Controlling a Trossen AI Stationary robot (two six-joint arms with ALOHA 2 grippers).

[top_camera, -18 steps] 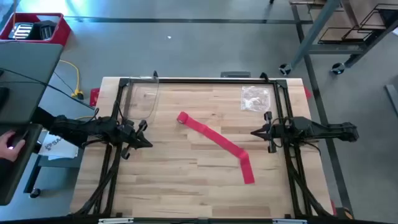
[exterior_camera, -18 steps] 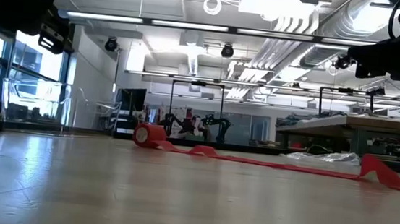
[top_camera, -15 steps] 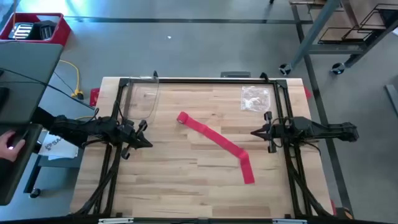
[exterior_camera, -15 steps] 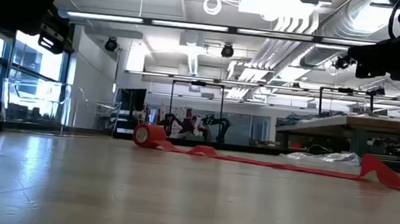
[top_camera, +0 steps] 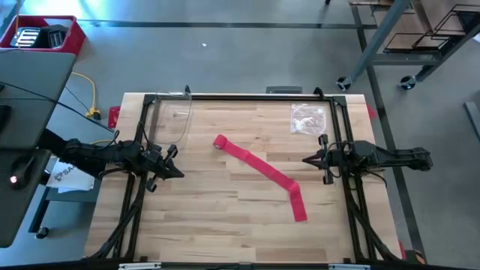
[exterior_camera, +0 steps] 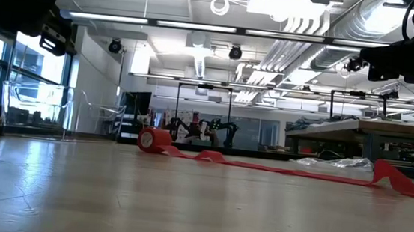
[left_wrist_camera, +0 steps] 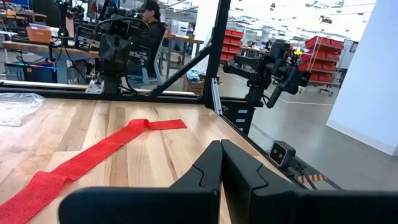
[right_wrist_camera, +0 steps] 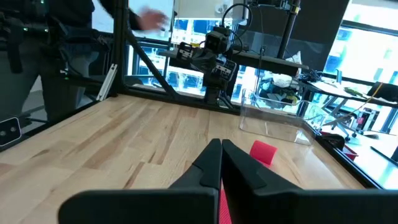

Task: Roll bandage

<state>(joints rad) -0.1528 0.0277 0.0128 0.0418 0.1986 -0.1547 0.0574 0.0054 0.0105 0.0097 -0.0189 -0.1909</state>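
Note:
The red bandage [top_camera: 259, 169] lies flat on the wooden table, running slantwise from a small rolled end [top_camera: 220, 142] at the middle left to a bent tail [top_camera: 298, 204] at the near right. In the low view the roll [exterior_camera: 154, 140] stands on the boards with the strip [exterior_camera: 285, 169] trailing away from it. My left gripper [top_camera: 178, 174] hovers shut at the table's left side, pointing at the strip [left_wrist_camera: 93, 152]. My right gripper [top_camera: 306, 160] hovers shut at the right side, facing the roll [right_wrist_camera: 263, 151]. Neither touches the bandage.
A crinkled clear plastic bag [top_camera: 307, 118] lies at the far right of the table. A clear plastic shield [top_camera: 176, 124] stands at the far left. Black frame rails [top_camera: 240, 96] run round the table. People show beyond the table [left_wrist_camera: 149, 25] [right_wrist_camera: 62, 37].
A person's hand at the desk left of the table has gone out of the high view. Both arms and the bandage have kept still.

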